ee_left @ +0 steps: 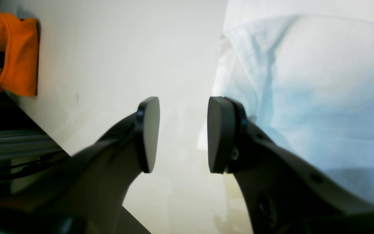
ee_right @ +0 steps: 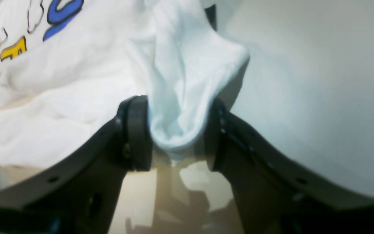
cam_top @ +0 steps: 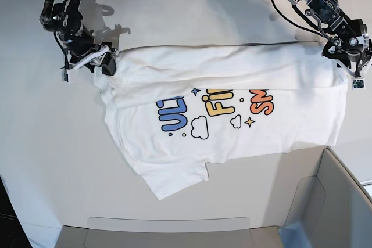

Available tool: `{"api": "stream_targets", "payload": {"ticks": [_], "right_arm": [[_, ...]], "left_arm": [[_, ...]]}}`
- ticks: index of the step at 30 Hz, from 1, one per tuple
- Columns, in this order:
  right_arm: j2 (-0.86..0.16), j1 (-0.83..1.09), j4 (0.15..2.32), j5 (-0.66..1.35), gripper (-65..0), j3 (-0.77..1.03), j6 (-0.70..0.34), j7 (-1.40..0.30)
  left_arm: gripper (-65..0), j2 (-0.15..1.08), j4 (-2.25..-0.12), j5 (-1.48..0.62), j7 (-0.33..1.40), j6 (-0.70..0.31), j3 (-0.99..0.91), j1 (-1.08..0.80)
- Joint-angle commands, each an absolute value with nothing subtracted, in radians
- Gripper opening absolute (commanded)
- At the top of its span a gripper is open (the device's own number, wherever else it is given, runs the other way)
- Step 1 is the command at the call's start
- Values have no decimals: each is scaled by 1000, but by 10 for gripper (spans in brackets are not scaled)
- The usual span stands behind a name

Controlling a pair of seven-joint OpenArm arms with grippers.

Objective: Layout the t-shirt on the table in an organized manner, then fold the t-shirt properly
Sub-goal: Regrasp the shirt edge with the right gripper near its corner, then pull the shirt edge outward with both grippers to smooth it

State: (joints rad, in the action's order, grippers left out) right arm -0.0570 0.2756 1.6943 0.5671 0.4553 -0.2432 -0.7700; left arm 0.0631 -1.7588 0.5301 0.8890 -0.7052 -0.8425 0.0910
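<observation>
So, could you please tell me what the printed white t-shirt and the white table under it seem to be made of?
White short-sleeved t-shirt with coloured bubble letters: looks like soft knit cloth, matte; it wrinkles and bunches limply in the right hand.
Large plain white table: seems a hard, smooth board, perhaps laminate; it is faintly glossy and shows dim reflections.

Sideways bubble letters on the t-shirt (cam_top: 232,91), the yellow group roughly "FIN", the rest unreadable.
</observation>
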Motion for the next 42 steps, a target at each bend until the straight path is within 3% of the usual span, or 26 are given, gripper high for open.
{"api": "stream_targets", "payload": {"ticks": [1,9,17,28,42], "right_arm": [[-54,254,1713,564,-396,458,-254,-768],[-28,229,1715,469,-396,458,-254,-777],[-31,246,1709,464,-396,460,-254,-777],[-31,246,1709,464,-396,460,-257,-777],[-31,248,1707,464,-396,458,-257,-777]], "left_arm": [[-396,74,-1778,530,875,-698,-839,102],[-388,94,-1778,530,878,-698,-848,110],[-273,191,-1759,515,1099,-698,-946,208],[-275,340,-1612,-298,1300,-698,-957,16],[-285,378,-1478,-585,1297,-698,-946,-76]]}}
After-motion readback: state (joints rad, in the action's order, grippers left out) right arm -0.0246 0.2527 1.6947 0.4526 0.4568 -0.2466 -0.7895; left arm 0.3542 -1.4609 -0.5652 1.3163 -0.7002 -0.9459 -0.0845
